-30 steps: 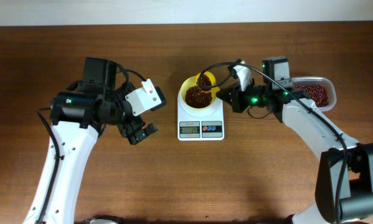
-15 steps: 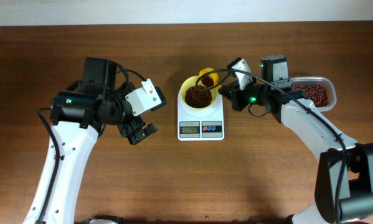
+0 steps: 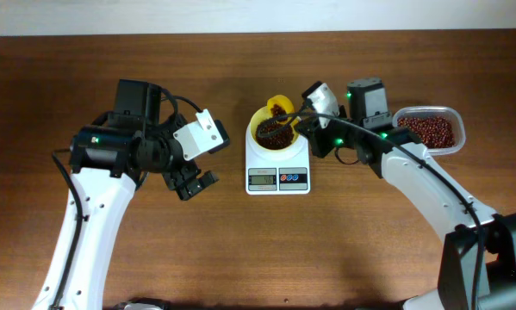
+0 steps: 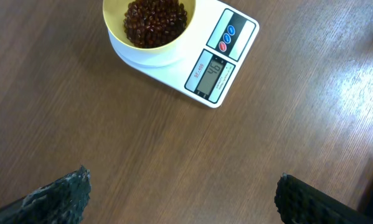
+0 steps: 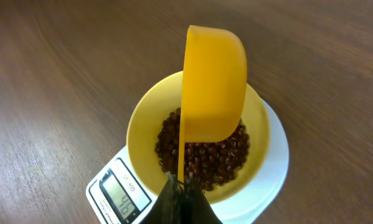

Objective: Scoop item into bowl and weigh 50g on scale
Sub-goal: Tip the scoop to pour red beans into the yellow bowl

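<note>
The pale-yellow bowl (image 3: 259, 120) sits on the white scale (image 3: 277, 169) and holds dark red-brown beans (image 3: 272, 135). In the right wrist view the bowl (image 5: 142, 130) holds beans (image 5: 206, 157) and the scale (image 5: 111, 190) display reads 46. My right gripper (image 5: 185, 185) is shut on the handle of a yellow scoop (image 5: 214, 90), tipped on its side over the bowl. The scoop (image 3: 279, 104) shows at the bowl's far rim in the overhead view. My left gripper (image 3: 195, 183) is open and empty, left of the scale. The left wrist view shows the bowl (image 4: 121, 38) and scale (image 4: 218, 67).
A clear rectangular tub (image 3: 451, 120) with more beans (image 3: 431, 131) stands at the right, behind my right arm. Bare wooden table (image 3: 266, 250) lies in front of the scale.
My right gripper has stayed in place and rolled the scoop onto its side over the bowl. The left arm has not moved.
</note>
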